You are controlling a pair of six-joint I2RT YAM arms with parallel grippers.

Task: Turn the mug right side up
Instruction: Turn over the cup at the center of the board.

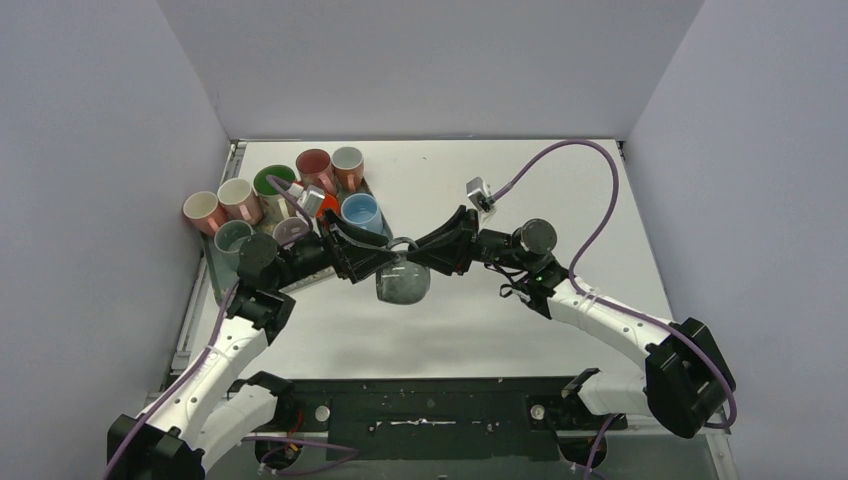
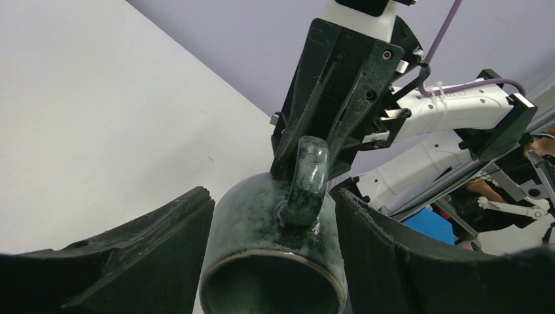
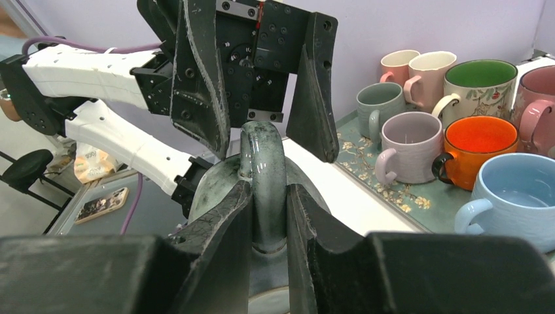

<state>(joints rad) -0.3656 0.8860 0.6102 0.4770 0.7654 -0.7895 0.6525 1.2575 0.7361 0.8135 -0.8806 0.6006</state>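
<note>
At the bottom of the overhead view, the left arm (image 1: 215,370) and right arm (image 1: 610,320) reach inward and meet at centre frame over the white tabletop (image 1: 480,330). Between them is a dark, grey-green glazed mug (image 1: 403,283), tipped off upright. This view does not show whether it touches the tabletop. The left hand (image 1: 385,262) comes in from the left, the right hand (image 1: 428,252) from the right.

The right wrist view adds what the overhead cannot. That hand's two fingers (image 3: 216,222) are pinched on the mug's handle (image 3: 263,163), one on each side of the loop.

The left wrist view looks into the mug's open mouth at lower centre, with the handle on top. The left hand's fingers are spread around the body, one flanking each side. Whether they press on it cannot be told.

Farther back, at upper left overhead and at right in the right wrist view, a floral tray (image 3: 386,186) holds upright mugs. Among them are a blue mug (image 3: 517,203), an orange mug (image 3: 478,147) and a lilac mug (image 3: 409,147).
</note>
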